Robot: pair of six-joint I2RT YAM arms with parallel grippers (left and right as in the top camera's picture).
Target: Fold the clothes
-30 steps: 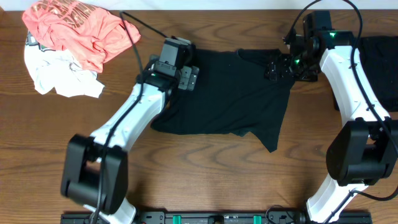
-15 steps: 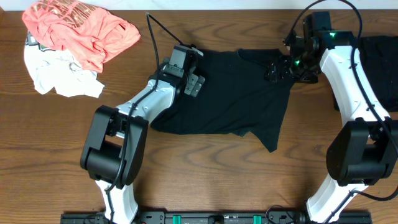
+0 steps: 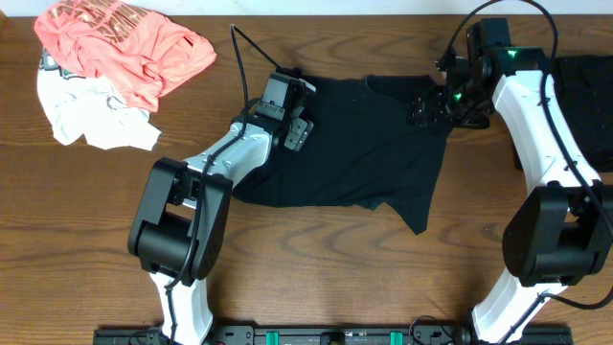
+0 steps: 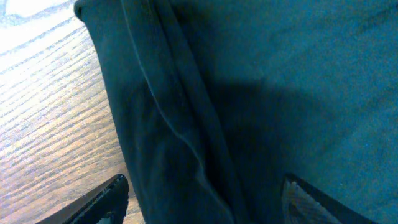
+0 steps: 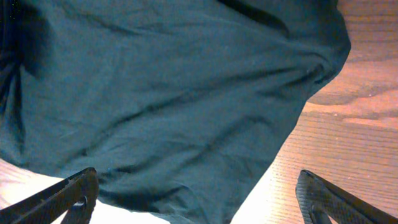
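A plain black garment (image 3: 364, 153) lies spread flat in the middle of the wooden table, with one corner trailing toward the front right. My left gripper (image 3: 297, 126) hovers open over its upper left edge. In the left wrist view (image 4: 205, 208) a folded hem of the black garment (image 4: 280, 93) runs between the fingers. My right gripper (image 3: 427, 103) is open over the upper right corner. In the right wrist view (image 5: 199, 202) its fingers are spread wide above the black garment (image 5: 174, 93) and grip nothing.
A coral-pink printed shirt (image 3: 124, 43) and a white garment (image 3: 91, 120) lie crumpled at the back left. More black fabric (image 3: 589, 105) sits at the right edge behind my right arm. Bare wood table (image 3: 335, 278) runs along the front.
My left arm has swung to the right, bringing its gripper further over the garment's upper left edge. The right arm and the garment have not moved.
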